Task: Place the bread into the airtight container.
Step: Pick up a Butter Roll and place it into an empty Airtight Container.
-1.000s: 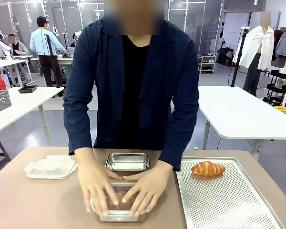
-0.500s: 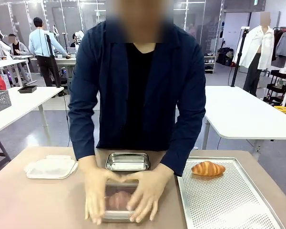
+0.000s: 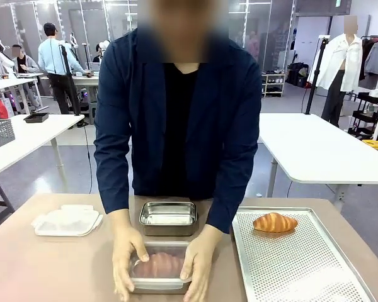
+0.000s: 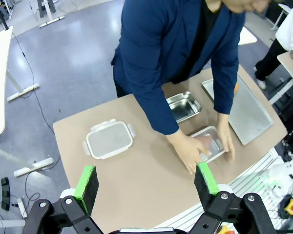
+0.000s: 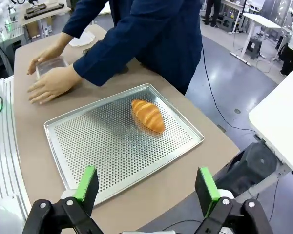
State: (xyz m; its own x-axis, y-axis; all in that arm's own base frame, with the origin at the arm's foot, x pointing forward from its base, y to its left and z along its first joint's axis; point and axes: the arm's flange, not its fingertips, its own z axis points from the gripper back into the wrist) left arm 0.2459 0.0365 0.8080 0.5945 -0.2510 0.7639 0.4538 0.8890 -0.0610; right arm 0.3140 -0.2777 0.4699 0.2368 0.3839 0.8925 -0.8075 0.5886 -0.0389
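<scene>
A golden croissant [image 3: 274, 222] [image 5: 148, 115] lies at the far end of the perforated metal tray [image 3: 302, 270] [image 5: 102, 146]. At the table's near middle, a steel airtight container [image 3: 159, 270] [image 4: 208, 142] [image 5: 51, 63] holds a brown piece of bread under a clear lid. The person's two hands rest on its sides. My left gripper [image 4: 145, 180] hangs open high above the table, holding nothing. My right gripper [image 5: 146, 183] is open too, above the tray's near right corner, well short of the croissant.
A second steel container [image 3: 169, 214] [image 4: 184, 106] stands open and empty just behind the lidded one. A white clip lid [image 3: 67, 221] [image 4: 109, 140] lies at the far left of the table. The person leans over the far middle edge.
The person's hands slid from the top of the clear lid down to the container's sides, and the person bent a little lower. The croissant on the tray has not moved.
</scene>
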